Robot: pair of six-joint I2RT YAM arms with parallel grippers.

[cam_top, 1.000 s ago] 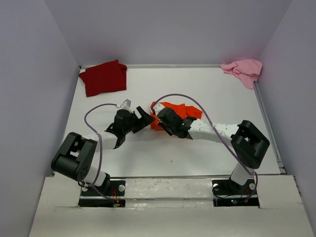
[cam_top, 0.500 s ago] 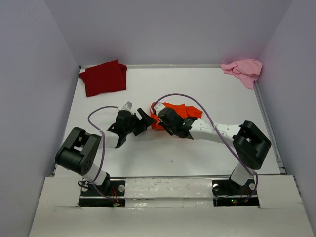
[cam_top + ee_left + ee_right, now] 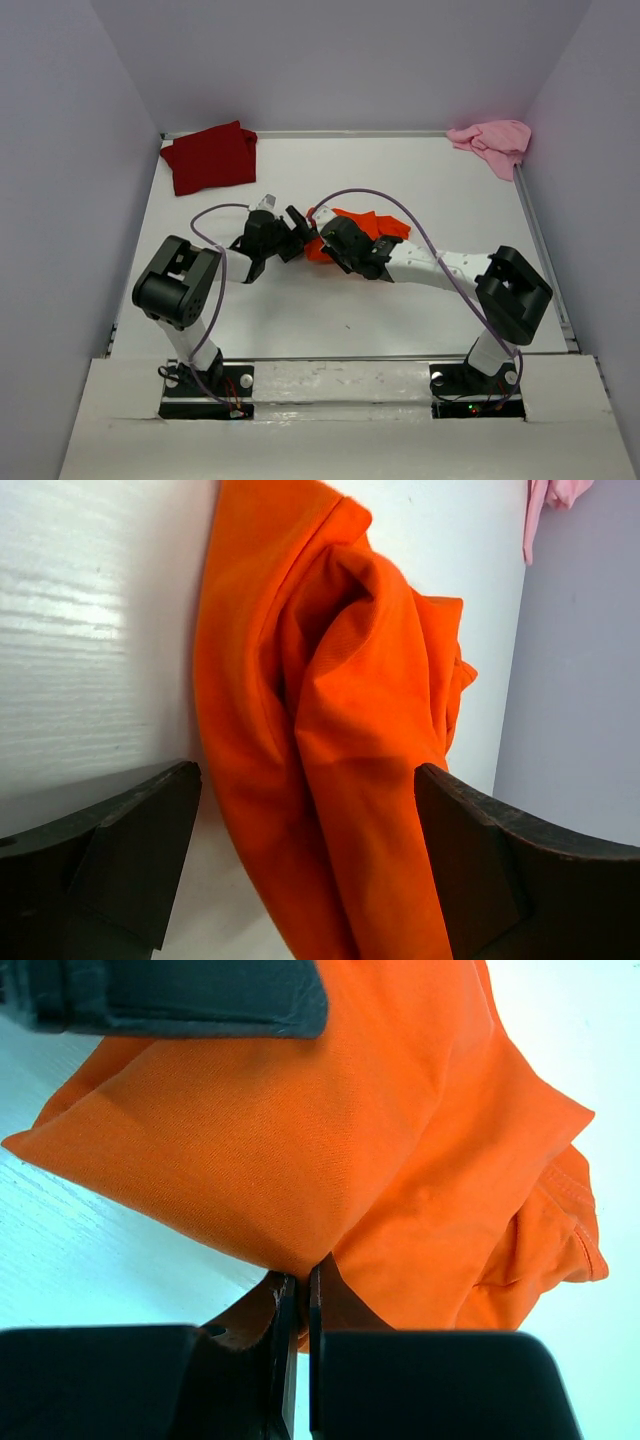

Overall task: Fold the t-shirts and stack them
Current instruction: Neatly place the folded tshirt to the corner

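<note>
Folds of soft orange t-shirt [image 3: 378,222] sit pinched in right claw [image 3: 298,1288], left claw [image 3: 305,780] spread.

Left arm [image 3: 178,290], right arm [image 3: 440,268] angled inward — left tool [image 3: 305,805] wide, right tool [image 3: 298,1295] pinched closed

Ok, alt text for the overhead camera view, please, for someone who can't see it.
Centre frame, the right gripper is shut on the left edge of a crumpled bright orange cloth t-shirt, with the left gripper open beside it. A dark red cloth t-shirt lies in the far-left corner, a pale pink one bunched in the far-right.
</note>
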